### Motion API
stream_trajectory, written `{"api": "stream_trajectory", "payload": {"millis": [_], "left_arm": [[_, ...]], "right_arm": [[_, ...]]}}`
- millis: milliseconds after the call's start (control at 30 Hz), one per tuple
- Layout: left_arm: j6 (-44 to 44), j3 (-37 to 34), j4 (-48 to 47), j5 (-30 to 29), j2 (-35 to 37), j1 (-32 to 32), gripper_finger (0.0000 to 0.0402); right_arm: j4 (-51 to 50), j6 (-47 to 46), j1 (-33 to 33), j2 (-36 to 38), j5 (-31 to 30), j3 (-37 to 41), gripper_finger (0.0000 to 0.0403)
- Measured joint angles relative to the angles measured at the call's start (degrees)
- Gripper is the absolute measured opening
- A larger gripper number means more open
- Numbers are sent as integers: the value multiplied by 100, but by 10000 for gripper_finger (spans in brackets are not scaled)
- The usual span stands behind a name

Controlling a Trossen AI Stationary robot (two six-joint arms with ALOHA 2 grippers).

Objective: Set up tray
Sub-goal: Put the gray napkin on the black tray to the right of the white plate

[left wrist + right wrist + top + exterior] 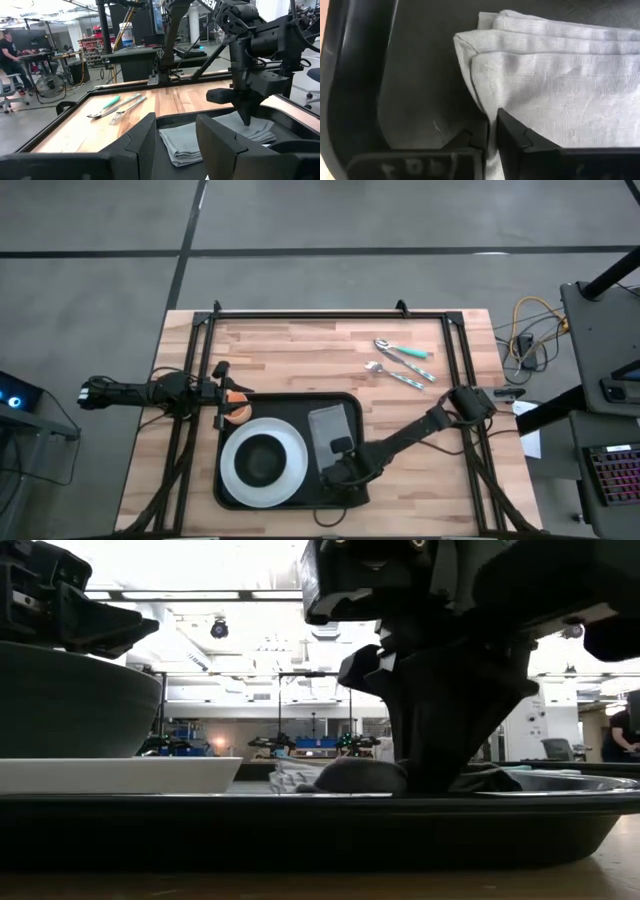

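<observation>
Flat black low-rimmed tray (228, 492); right end effector (492, 131) apparently pinching grey cloth (560, 85).

A round white plate (262, 462) carries a dark bowl (262, 459) at its centre. Just beside the plate, on the side toward the table's right edge, lies a grey folded cloth (331, 426), its layered edges showing. Well apart from the plate, toward the far right corner of the wooden table (300, 355), a teal-handled spoon (402, 350) and a metal fork (400, 375) lie side by side. Beyond the table, a person (9, 50) stands at a desk.
</observation>
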State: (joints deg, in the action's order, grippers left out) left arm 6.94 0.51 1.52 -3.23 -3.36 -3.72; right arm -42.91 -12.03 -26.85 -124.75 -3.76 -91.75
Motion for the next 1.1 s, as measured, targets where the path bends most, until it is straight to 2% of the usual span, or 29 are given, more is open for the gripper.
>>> {"api": "stream_trajectory", "payload": {"millis": [267, 500, 667, 1100], "left_arm": [[0, 0, 0, -1, 0, 1, 122], [2, 0, 0, -1, 0, 1, 122], [2, 0, 0, -1, 0, 1, 122], [3, 0, 0, -1, 0, 0, 122]], "right_arm": [[-44, -165, 79, -7, 745, -288, 13], [-57, -186, 120, -7, 986, -393, 13], [47, -740, 253, -7, 1280, -398, 13], [428, -1083, 315, -7, 1395, -366, 12]]}}
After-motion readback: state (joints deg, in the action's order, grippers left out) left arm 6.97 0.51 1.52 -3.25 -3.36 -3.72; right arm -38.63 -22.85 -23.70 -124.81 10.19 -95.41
